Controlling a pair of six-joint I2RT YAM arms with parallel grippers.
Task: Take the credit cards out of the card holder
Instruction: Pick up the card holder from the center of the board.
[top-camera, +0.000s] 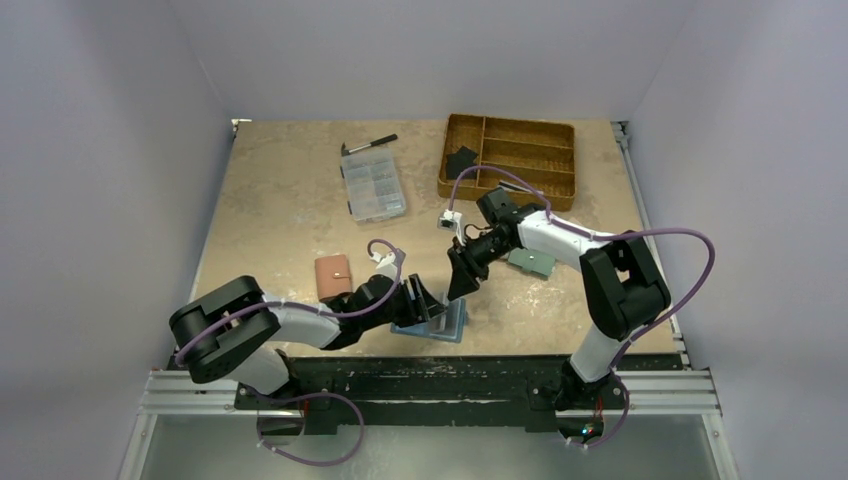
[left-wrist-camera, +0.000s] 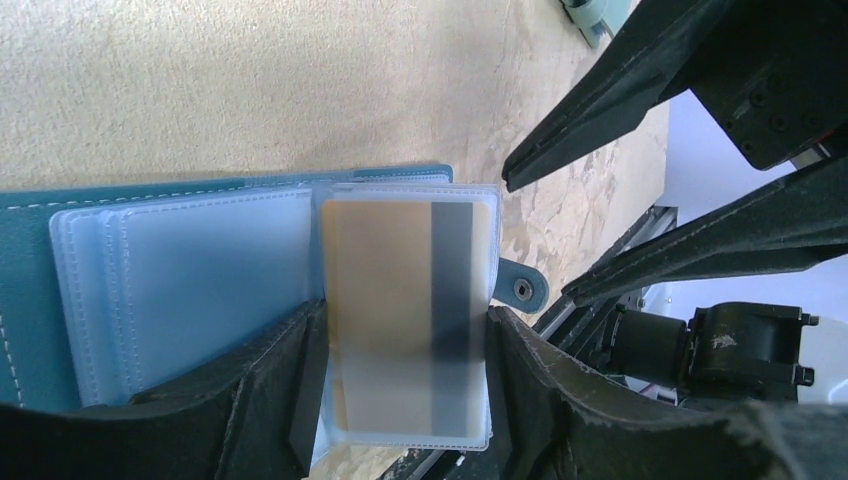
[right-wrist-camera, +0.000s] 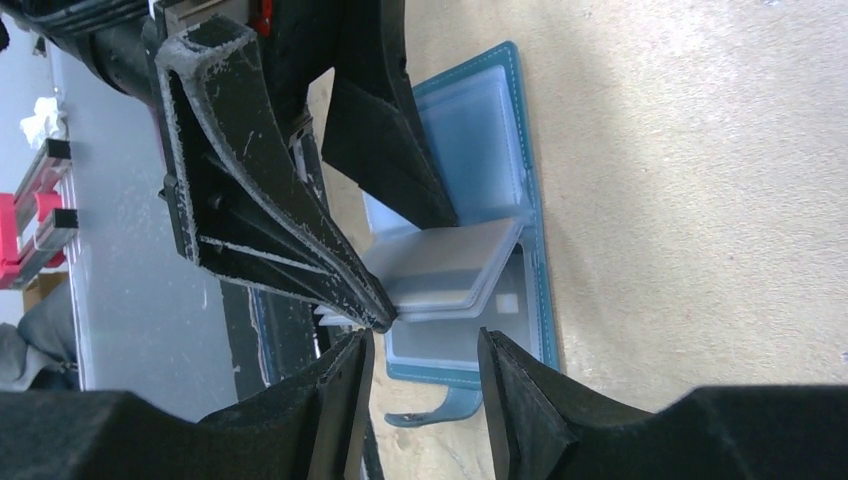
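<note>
Closest in, the left claw (left-wrist-camera: 405, 312) is clenched on a raised plastic sleeve (left-wrist-camera: 420, 440) of the card holder (left-wrist-camera: 30, 250), one finger against each long side. Inside that sleeve sits a tan credit card (left-wrist-camera: 380, 330) with a dark stripe down one long edge. Its long axis runs parallel to the fingers, and its far short end points away from the left wrist. The holder lies open and flat at the near edge of the surface (top-camera: 280, 200), between the two arms, with its snap tab (left-wrist-camera: 522, 288) sticking out on the right arm's side. Its other clear sleeves (left-wrist-camera: 200, 290) are fanned over the blue cover. The right claw (right-wrist-camera: 422, 345) hangs just beside the lifted sleeve, released and holding nothing. A fingertip of the left claw sits directly before its gap, touching the sleeve edges. A pink wallet (top-camera: 334, 275) lies near the left arm and a teal-green wallet (top-camera: 530, 262) under the right arm. Well apart at the back are a clear compartment box (top-camera: 372, 186), a hammer (top-camera: 370, 145) and a wooden tray (top-camera: 573, 165).
</note>
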